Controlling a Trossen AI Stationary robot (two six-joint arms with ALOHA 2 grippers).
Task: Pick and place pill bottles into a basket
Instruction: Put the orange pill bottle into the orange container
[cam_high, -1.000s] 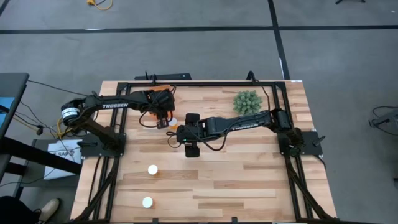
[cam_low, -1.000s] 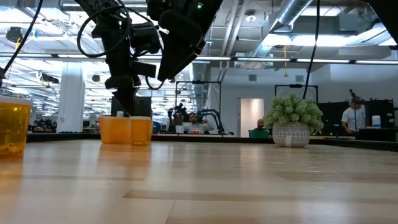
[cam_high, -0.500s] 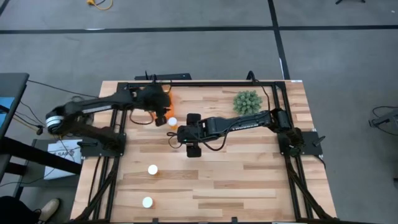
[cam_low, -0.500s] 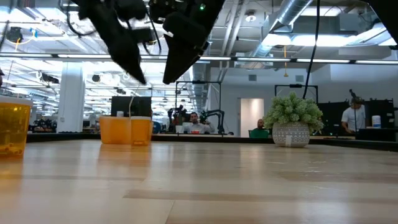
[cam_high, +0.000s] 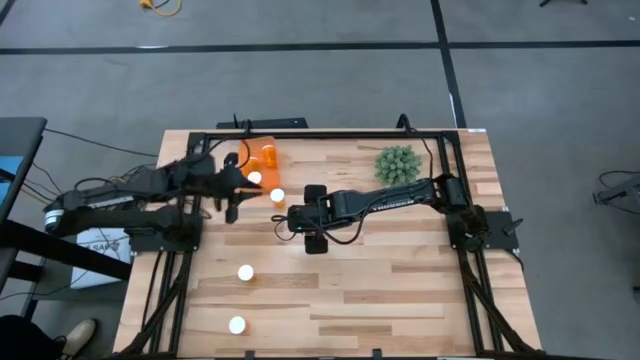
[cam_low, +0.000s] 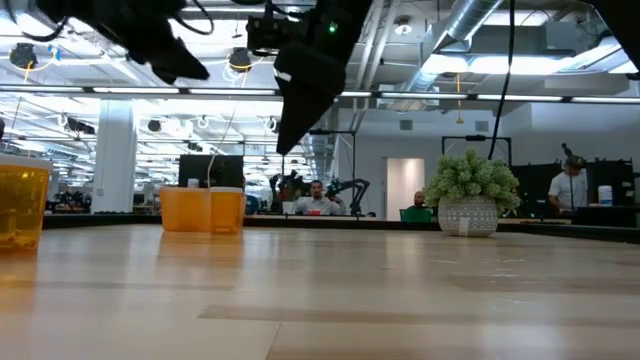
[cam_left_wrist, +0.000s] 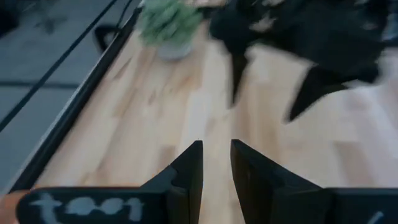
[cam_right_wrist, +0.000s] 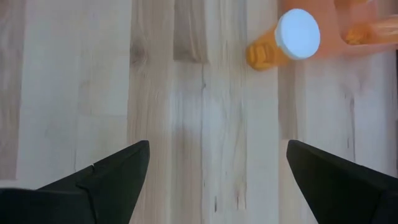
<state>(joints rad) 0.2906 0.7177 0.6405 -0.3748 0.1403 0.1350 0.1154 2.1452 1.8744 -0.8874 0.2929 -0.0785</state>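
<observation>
Grippers hang above the wooden table (cam_high: 400, 260), both empty. Right gripper (cam_high: 283, 221) has its fingers (cam_right_wrist: 106, 177) spread wide; one pill bottle (cam_high: 277, 196) stands just ahead of it, just short of the orange basket (cam_high: 265, 155) beyond. Left gripper (cam_high: 232, 190) shows a narrow gap between its fingers (cam_left_wrist: 189, 171); a capped bottle (cam_high: 254, 178) in the basket lies just beside it. Two more bottles (cam_high: 245, 272) (cam_high: 237, 325) stand well apart from both, toward the table's near edge. Farther beyond the right gripper's arm sits a green plant (cam_high: 397, 163).
</observation>
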